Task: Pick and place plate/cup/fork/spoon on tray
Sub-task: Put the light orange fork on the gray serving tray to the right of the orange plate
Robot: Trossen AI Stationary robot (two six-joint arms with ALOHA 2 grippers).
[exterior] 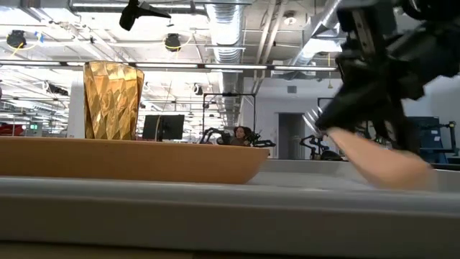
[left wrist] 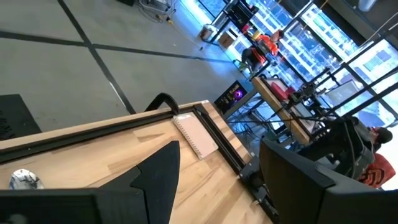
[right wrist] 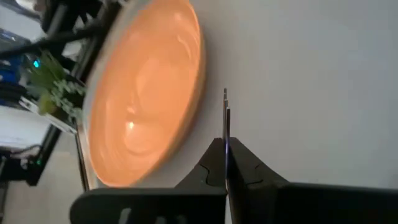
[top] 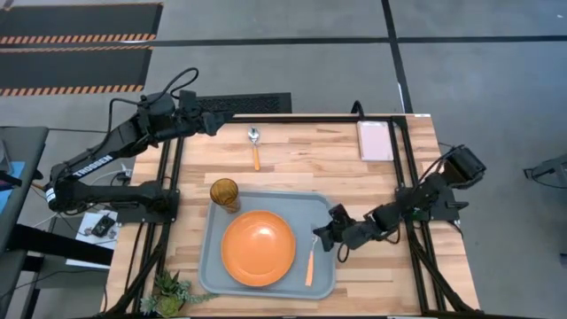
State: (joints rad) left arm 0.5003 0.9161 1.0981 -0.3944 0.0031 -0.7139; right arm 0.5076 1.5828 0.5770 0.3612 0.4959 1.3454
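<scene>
One plate (top: 258,247), one cup (top: 225,192), one fork (top: 311,262) on tray (top: 210,270); one spoon (top: 255,145) outside.

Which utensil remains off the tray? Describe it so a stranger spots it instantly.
On the bare wooden table, beyond the pale grey-blue rectangular tray, lies the small orange-handled spoon with a silver round bowl. The orange-handled fork on the tray has tines instead.

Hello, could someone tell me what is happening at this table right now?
The right pincer is shut on the orange-handled fork, holding it over the pale grey-blue tray, beside the round orange plate. The amber ribbed cup already stands in a tray corner. The orange-handled spoon lies on the wooden table. The left pincer hovers near it.
</scene>
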